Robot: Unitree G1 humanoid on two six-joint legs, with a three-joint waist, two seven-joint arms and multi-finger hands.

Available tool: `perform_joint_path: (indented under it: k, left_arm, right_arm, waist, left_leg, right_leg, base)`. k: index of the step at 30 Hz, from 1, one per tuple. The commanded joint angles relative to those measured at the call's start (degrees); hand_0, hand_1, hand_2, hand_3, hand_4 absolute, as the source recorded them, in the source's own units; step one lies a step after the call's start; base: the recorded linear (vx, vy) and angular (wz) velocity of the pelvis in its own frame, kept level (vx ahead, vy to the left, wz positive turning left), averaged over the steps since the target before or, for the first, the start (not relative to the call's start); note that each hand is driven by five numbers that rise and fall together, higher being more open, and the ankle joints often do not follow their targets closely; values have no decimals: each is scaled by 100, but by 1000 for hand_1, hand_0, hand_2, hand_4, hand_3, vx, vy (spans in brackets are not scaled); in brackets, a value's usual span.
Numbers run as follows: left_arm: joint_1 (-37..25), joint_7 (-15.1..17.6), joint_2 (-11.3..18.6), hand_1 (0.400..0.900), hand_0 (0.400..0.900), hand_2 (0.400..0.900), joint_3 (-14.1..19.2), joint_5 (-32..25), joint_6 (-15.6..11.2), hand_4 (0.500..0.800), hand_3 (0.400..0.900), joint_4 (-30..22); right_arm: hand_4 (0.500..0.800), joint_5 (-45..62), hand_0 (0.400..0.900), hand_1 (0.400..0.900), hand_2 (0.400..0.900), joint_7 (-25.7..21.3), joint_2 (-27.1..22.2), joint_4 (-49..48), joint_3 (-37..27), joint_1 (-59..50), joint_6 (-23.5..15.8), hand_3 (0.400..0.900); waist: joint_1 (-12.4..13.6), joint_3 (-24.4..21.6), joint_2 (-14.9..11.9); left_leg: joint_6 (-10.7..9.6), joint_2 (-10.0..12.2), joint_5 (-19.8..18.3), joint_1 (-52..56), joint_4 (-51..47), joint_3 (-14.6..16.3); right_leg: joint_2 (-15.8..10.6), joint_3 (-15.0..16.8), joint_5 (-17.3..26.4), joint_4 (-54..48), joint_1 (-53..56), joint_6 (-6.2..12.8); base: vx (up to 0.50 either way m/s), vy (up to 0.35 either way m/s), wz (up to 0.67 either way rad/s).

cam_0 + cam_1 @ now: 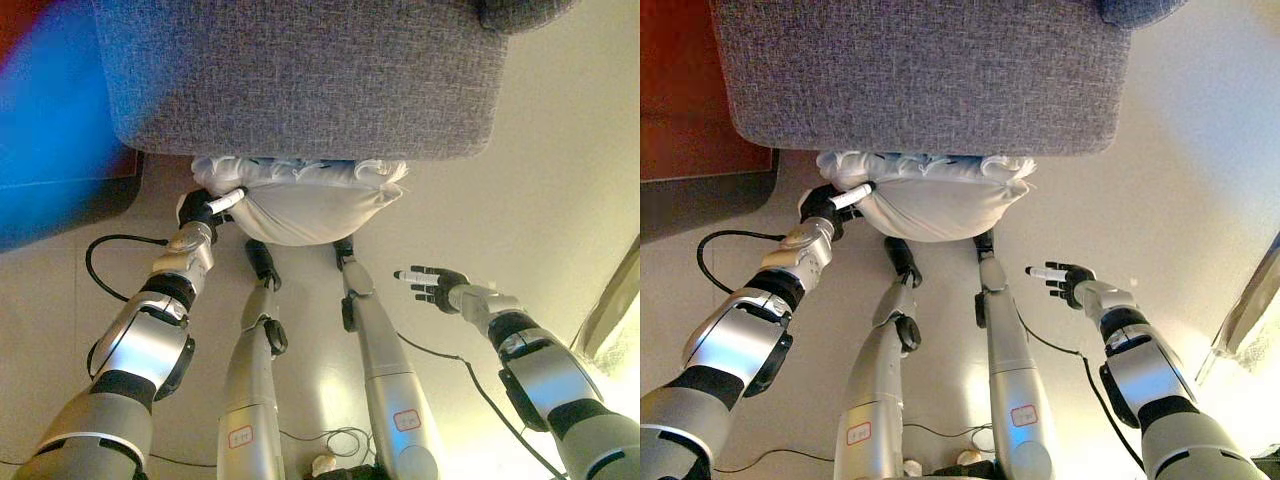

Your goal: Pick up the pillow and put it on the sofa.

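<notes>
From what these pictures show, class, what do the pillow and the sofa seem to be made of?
The pillow: probably soft white fabric with a matte finish; it creases and bunches at a gathered edge. The sofa: likely coarse woven grey upholstery, with a speckled, matte weave texture.

Looks like a home living rm: grey fabric sofa (300, 75) fills the top, white pillow (300, 200) held by left hand above pale tiled floor (560, 150) just below its front edge, dark wood furniture (700, 100) to sofa's left.

No text, label or number seems readable on anything in either view.
</notes>
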Motion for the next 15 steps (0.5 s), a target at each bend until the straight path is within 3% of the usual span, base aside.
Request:
perform_joint_path:
  k: [1,4,5,10,15]
  left_arm:
    - [-597,-71,77,400,400,400,249,-186,-296,500,400,-80]
    - [-360,-99,-1,400,400,400,259,-73,-338,500,400,-151]
    - [-248,-94,-39,400,400,400,262,-12,-350,500,400,-190]
    - [514,-111,-120,400,400,400,348,128,-536,500,400,-425]
    - [834,-194,-194,400,400,400,372,367,-408,500,400,-473]
  right_arm:
    - [800,37,900,900,900,-84,-316,210,223,157,225,900]
    - [800,15,900,900,900,-123,-282,173,235,249,176,900]
    - [800,90,900,900,900,-198,-274,158,232,291,356,900]
    - [800,-315,900,900,900,293,-393,99,-40,1282,-506,900]
    - [800,-457,900,900,900,237,-237,129,-52,1446,-464,900]
  waist:
    - [52,26,33]
    - [87,26,37]
    - [101,26,41]
    - [102,26,4]
    - [150,-11,33]
  left_leg:
    - [-631,-20,-887,173,777,-146]
    - [-632,-41,-875,428,737,-108]
    - [-631,-50,-866,550,710,-96]
    - [-610,-68,-853,1187,605,-62]
    - [-566,-62,-873,1909,472,-28]
  right_leg:
    - [288,-143,-375,-172,429,204]
    - [258,-180,-367,-235,681,209]
    - [251,-191,-368,-263,802,212]
    - [264,-185,-438,-286,1464,215]
    - [207,-235,-573,-319,2182,168]
  base:
    - [-8,28,-4]
    - [-8,47,-7]
    - [-19,71,-13]
    - [-23,62,-10]
    - [45,40,2]
